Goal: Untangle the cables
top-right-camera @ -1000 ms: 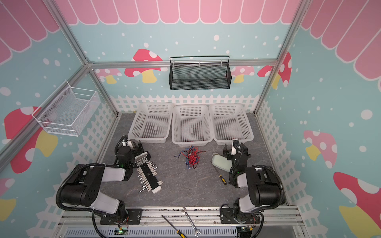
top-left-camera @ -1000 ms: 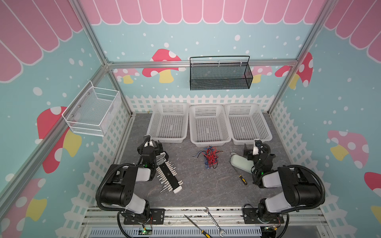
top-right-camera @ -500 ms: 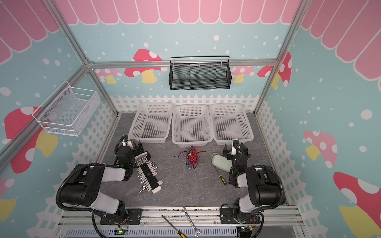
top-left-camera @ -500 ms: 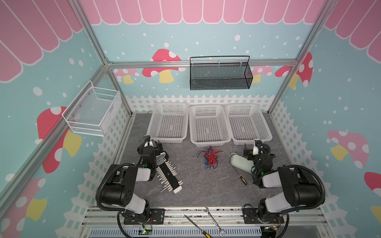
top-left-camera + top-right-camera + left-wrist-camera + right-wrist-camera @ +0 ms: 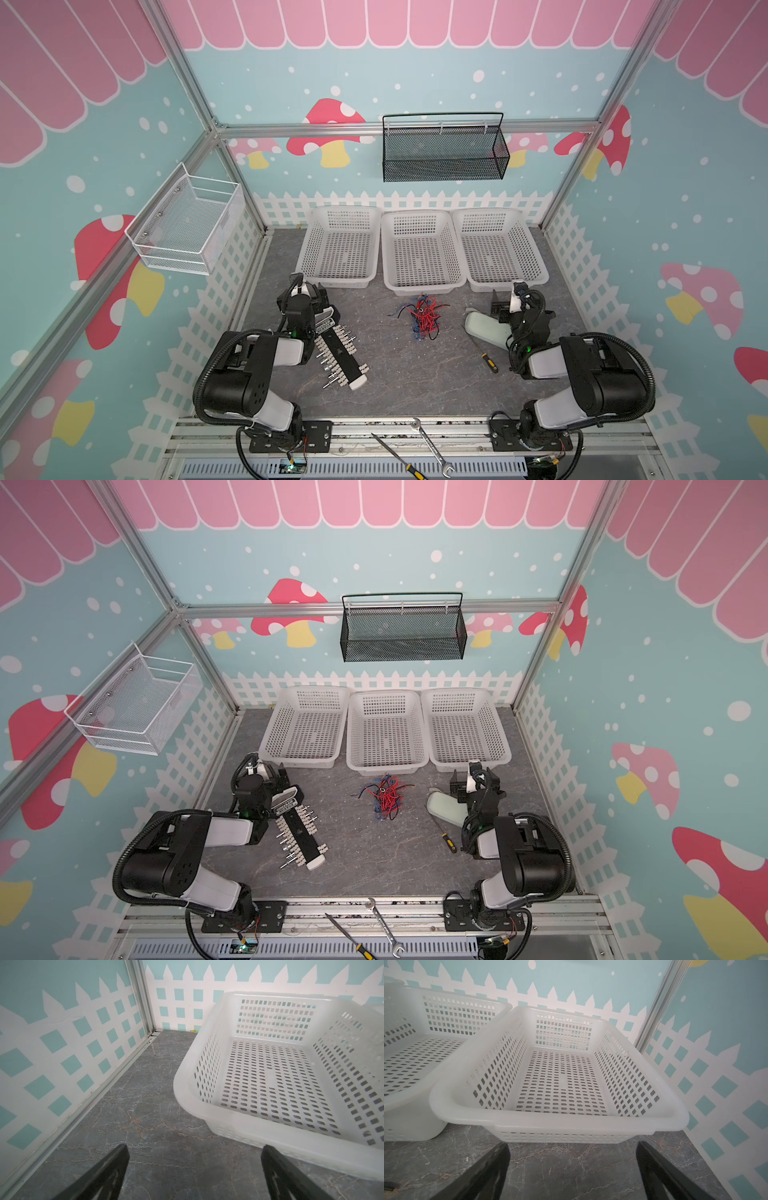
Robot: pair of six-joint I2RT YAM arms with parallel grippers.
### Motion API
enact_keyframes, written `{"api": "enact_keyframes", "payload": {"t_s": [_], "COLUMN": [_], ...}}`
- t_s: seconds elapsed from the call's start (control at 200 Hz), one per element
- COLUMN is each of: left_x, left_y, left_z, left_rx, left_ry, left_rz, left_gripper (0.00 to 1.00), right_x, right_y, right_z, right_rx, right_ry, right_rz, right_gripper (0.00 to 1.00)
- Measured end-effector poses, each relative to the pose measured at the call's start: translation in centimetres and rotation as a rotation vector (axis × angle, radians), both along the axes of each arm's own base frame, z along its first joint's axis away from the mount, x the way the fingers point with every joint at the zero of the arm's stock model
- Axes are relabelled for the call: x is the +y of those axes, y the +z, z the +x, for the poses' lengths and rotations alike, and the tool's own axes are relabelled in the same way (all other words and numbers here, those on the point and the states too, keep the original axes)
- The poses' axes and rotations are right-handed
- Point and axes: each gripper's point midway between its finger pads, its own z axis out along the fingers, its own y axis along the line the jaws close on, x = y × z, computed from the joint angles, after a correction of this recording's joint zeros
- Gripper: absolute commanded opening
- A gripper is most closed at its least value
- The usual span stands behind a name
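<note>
Along the front rail at 6 o'clock lie a wrench [image 5: 431, 446] and a long screwdriver [image 5: 397, 455]. Further in, on the grey desk [image 5: 395, 382], a rack of bits [image 5: 338, 357] lies at 8 o'clock and a small yellow-handled screwdriver [image 5: 483, 354] at 4 o'clock, beside a pale green object [image 5: 484, 329]. At 10 o'clock the left claw [image 5: 194, 1148] has its jaws spread wide with nothing between them, facing the near corner of the left basket [image 5: 187, 1093]. At 2 o'clock the right claw [image 5: 573, 1145] is likewise wide apart and empty, facing the right basket [image 5: 560, 1121]. Between them, towards 12 o'clock, the cables [image 5: 422, 316] lie in a red, blue and black tangle on the desk, just short of the middle basket [image 5: 424, 286] and well apart from both claws.
</note>
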Motion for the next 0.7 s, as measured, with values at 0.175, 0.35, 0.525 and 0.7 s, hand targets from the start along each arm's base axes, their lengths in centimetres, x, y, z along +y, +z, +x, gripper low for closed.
{"api": "enact_keyframes", "payload": {"t_s": [0.175,0.35,0.525,0.7], "left_x": [-0.5,0.1,-0.5,-5.2], "left_y": [0.3,3.9,8.4,8.6], "left_z": [0.0,-0.8,-1.3,-3.2], "left_rx": [-0.012,-0.062,-0.115,-0.057], "left_ry": [-0.029,0.007,0.017,-0.115], "left_rz": [-0.002,-0.017,-0.074,-0.066], "left_gripper": [1.0,1.0,1.0,1.0], "right_x": [0.4,1.1,1.7,2.9], "right_y": [0.4,3.5,4.9,5.4], "right_z": [0.0,0.5,1.1,0.3], "right_rx": [0.002,-0.032,0.006,0.057], "right_ry": [0.027,0.063,0.089,0.129], "right_rz": [-0.01,-0.002,0.044,0.101], "right_gripper": [0.98,0.88,0.81,0.8]}}
